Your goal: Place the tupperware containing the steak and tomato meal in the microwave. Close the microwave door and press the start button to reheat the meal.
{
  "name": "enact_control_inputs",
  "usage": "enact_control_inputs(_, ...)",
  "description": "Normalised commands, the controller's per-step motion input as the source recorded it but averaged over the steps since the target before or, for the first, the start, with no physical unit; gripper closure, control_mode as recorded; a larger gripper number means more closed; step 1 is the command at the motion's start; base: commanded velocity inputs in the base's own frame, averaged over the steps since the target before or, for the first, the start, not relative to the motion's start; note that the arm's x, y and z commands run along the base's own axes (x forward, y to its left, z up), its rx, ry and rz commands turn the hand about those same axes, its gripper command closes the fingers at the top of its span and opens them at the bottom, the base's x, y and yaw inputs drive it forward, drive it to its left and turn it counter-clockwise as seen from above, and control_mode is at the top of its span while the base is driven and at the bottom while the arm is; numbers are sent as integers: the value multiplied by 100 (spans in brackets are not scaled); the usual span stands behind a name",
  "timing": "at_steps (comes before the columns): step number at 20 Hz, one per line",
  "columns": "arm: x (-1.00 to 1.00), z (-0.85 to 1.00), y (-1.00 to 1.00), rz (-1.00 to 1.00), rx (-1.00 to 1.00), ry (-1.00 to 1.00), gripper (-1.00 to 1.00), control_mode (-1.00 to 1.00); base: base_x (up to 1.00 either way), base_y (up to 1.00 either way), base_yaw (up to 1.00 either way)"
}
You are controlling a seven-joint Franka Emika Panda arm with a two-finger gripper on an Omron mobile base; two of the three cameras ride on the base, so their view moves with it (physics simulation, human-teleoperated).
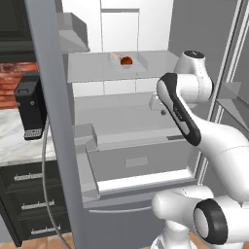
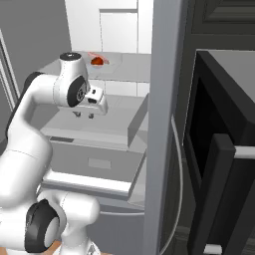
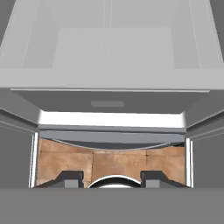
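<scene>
The clear tupperware (image 1: 125, 61) (image 2: 99, 61) sits on the upper shelf of the open fridge, with the red tomato and a pinkish steak piece showing through it. My gripper (image 2: 83, 115) (image 3: 111, 180) hangs lower down in front of the middle shelf and points downward. It is open, apart from the tupperware, and nothing is between its fingers. The black microwave (image 2: 221, 99) stands to the right of the fridge. The microwave door (image 2: 225, 194) is swung open toward me.
The fridge's grey doors (image 1: 53, 121) (image 2: 164, 124) stand open on both sides of the arm. Below the gripper are a grey drawer (image 3: 109, 103) and the wooden floor (image 3: 109, 159). A small black box appliance (image 1: 30, 104) sits on the marble counter at left.
</scene>
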Motion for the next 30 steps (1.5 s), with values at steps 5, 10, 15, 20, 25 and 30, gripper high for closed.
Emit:
enact_control_inputs(5,-4,-8,2,0,0,0,-100,-100,0,0,0)
enact_control_inputs(10,5,37,33,-34,-1,-26,-100,-100,0,0,0)
enact_control_inputs(15,14,79,20,-43,2,-25,-100,-100,0,0,0)
enact_control_inputs(20,10,99,0,-37,34,-13,-100,-100,0,0,0)
enact_control_inputs(25,23,96,0,-32,43,-3,-100,-100,0,0,0)
enact_control_inputs(30,46,13,-14,-16,37,0,-100,-100,0,0,0)
